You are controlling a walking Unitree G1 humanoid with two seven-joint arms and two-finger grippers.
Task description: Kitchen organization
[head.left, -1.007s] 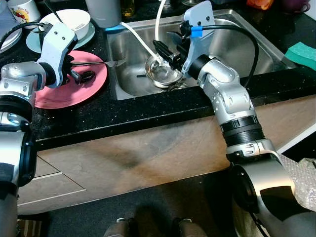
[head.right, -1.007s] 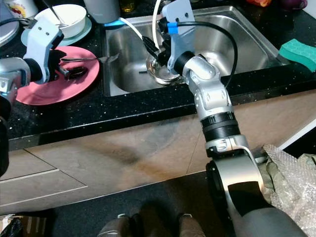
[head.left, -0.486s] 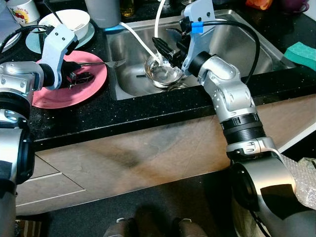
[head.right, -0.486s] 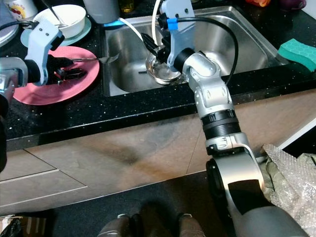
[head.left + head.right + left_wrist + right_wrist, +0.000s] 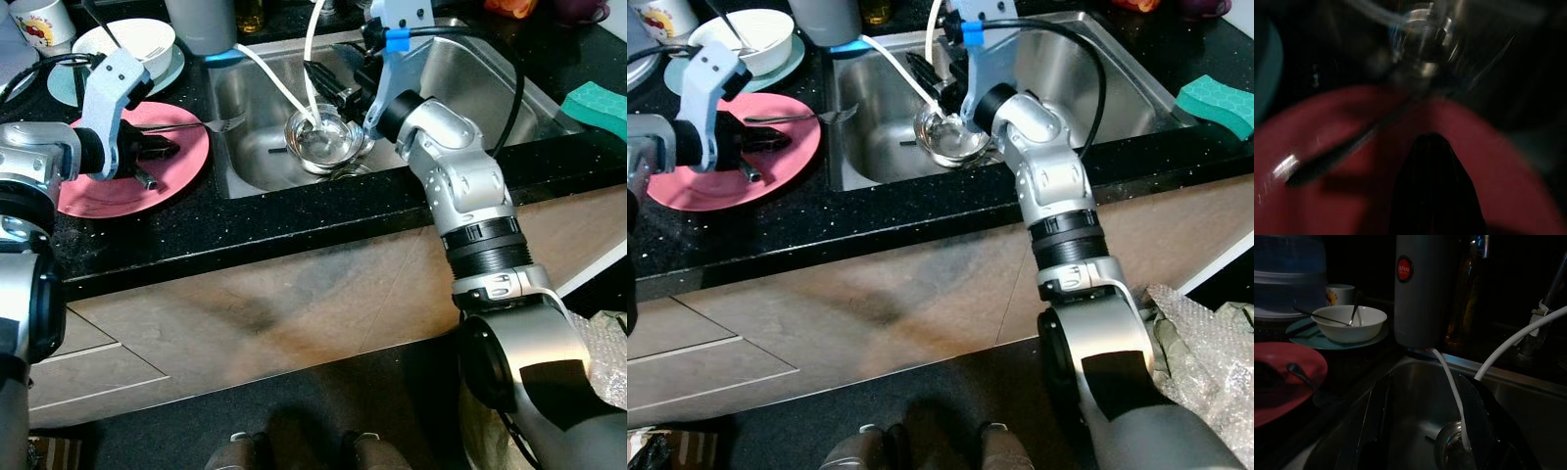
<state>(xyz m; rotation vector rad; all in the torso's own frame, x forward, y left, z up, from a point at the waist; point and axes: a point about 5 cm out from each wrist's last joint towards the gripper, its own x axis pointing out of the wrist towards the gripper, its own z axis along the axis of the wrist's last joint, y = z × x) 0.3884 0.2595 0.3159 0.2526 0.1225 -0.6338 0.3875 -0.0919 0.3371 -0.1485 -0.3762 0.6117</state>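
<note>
My 2 fingers (image 5: pixel 1484 426) spread over the sink (image 5: pixel 1415 396); bowl (image 5: pixel 1349 323), red plate (image 5: pixel 1288 377), grey canister (image 5: pixel 1422 289) beyond.

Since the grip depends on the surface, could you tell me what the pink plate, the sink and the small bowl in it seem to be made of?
Pink plate: glossy, evenly coloured, probably plastic or glazed ceramic. Sink: brushed stainless steel, judging by its soft grey sheen. Small bowl: polished metal with mirror-like reflections.

The left wrist view is badly blurred: the pink plate (image 5: pixel 1327 161) and a fork (image 5: pixel 1337 152) show as smears. The mug (image 5: pixel 41 20) and grey canister (image 5: pixel 201 22) are cut off at the head view's top edge. The steel bowl (image 5: pixel 1454 450) runs off the dark right wrist view
</note>
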